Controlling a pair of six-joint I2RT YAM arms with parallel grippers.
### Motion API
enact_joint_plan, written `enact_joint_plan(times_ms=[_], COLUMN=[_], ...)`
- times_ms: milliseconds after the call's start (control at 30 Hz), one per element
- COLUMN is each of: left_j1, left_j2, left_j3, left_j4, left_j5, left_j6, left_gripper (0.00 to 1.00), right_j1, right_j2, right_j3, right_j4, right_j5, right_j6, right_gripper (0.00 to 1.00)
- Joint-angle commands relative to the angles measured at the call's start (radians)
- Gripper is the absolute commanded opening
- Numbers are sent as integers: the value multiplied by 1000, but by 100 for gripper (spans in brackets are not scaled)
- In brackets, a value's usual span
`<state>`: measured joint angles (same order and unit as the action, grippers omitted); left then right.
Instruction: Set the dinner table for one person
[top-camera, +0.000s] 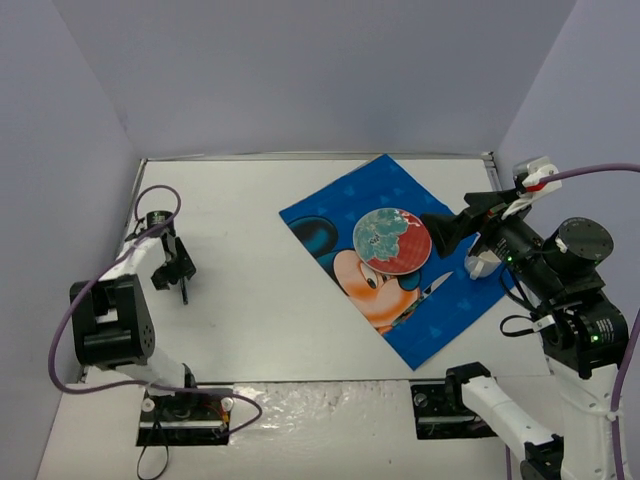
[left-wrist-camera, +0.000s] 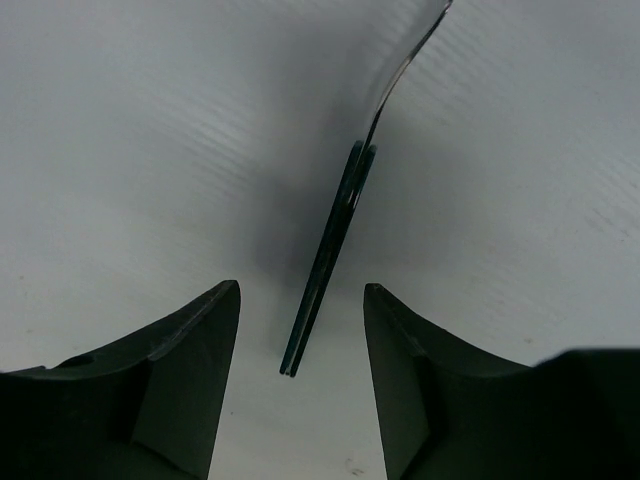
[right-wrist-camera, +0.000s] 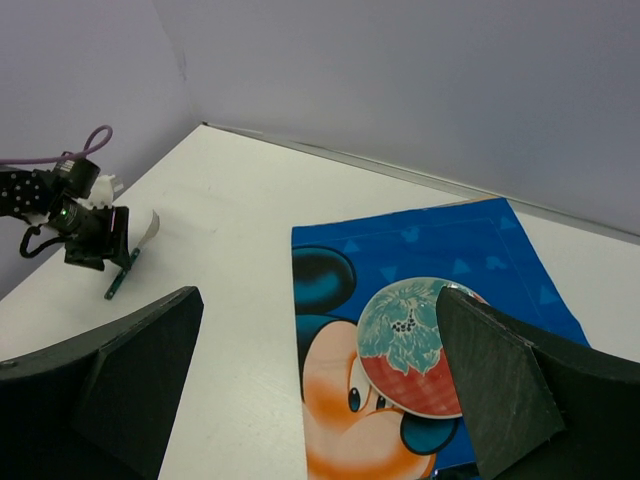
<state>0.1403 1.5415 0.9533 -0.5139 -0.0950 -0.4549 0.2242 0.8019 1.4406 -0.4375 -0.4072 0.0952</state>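
Note:
The white dinner table (top-camera: 260, 330) carries a blue cartoon-mouse placemat (top-camera: 400, 320) with a round red-and-teal plate (top-camera: 392, 240) on it. A utensil with a dark teal handle (left-wrist-camera: 330, 250) and a metal end lies on the bare tabletop at the left (top-camera: 185, 291). My left gripper (left-wrist-camera: 300, 290) is open, low over the table, its fingers either side of the handle's end without touching it; it also shows in the top view (top-camera: 178, 270). My right gripper (right-wrist-camera: 318, 295) is open and empty, raised beside the plate's right edge (top-camera: 440, 232). The plate also shows in the right wrist view (right-wrist-camera: 415, 345).
A white object (top-camera: 482, 265) sits at the placemat's right edge, partly hidden by the right arm. A small silvery piece (top-camera: 436, 284) lies on the placemat below the plate. Lavender walls (top-camera: 300, 70) enclose the table.

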Motion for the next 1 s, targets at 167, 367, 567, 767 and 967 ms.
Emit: enact_joint_plan(times_ms=[167,367,567,767,967], left_j1=[9,9,9,3,-45], left_j2=[108,225,287,307,330], left_j3=[205,307,343,368,401], left_j4=[128,97,77,65,12], left_j5=[43,31,20,0,-98], left_j6=[112,130,134,144,192], left_gripper=[45,38,28,13,3], right_j1=[11,10,10,10,10], right_j2=[-8,-8,-12,-12,-6], right_j3=[-12,-16,-22,-26,-32], right_j4=[78,77,77,78,78], right_j5=[11,16,30,38,37], right_j6=[-22,-25,-32,-34,-35], right_gripper=[100,100,100,100,100])
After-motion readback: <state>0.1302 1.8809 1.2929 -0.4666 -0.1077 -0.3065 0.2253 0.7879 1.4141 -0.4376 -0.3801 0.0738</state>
